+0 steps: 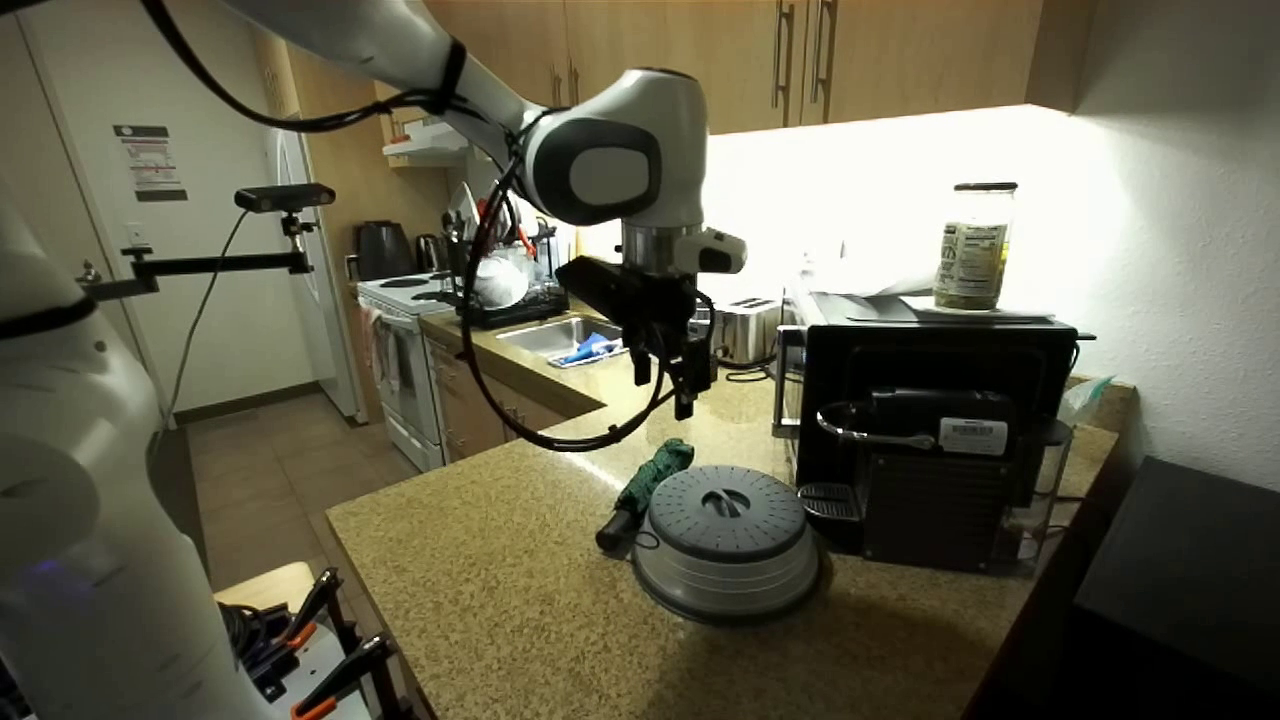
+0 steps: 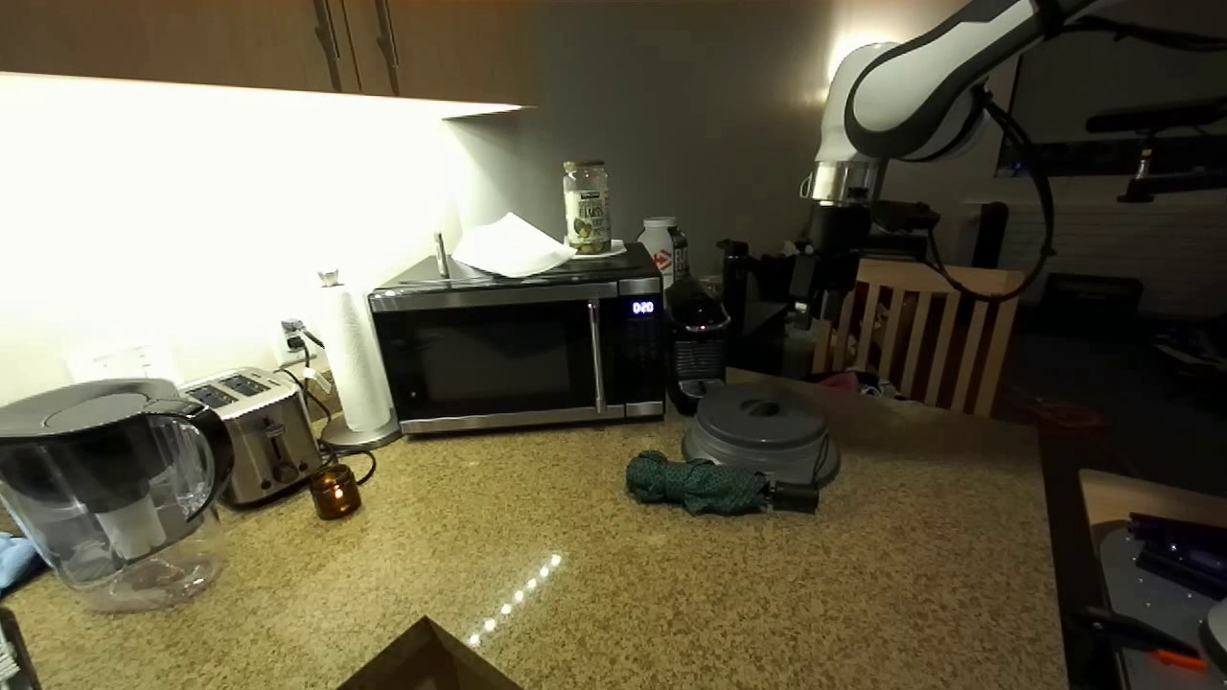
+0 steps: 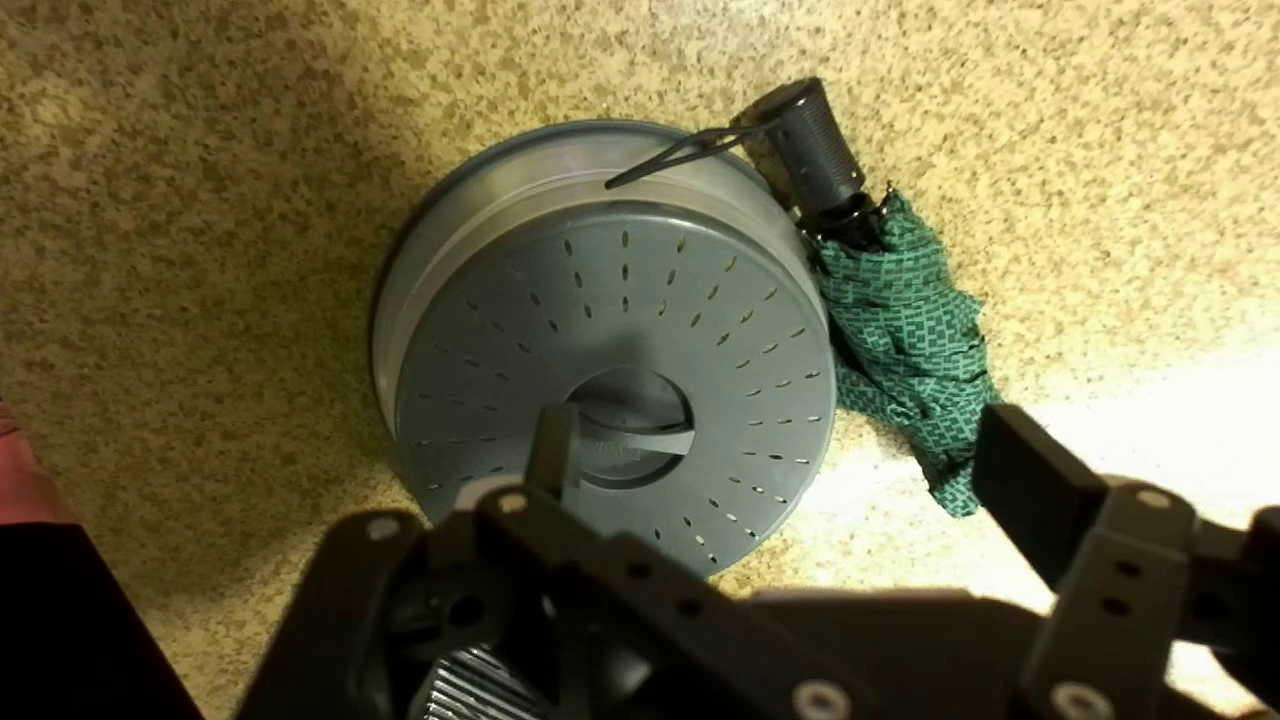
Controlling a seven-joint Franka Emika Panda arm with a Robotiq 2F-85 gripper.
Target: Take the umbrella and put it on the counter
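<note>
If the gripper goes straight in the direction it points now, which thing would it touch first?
Probably the round grey dish: the gripper points down, and in the wrist view one finger covers part of the dish's top. The other finger appears beside the umbrella; depth is unclear.

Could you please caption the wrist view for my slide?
Open gripper above the speckled counter, a folded green umbrella lying beside a round grey cover.
</note>
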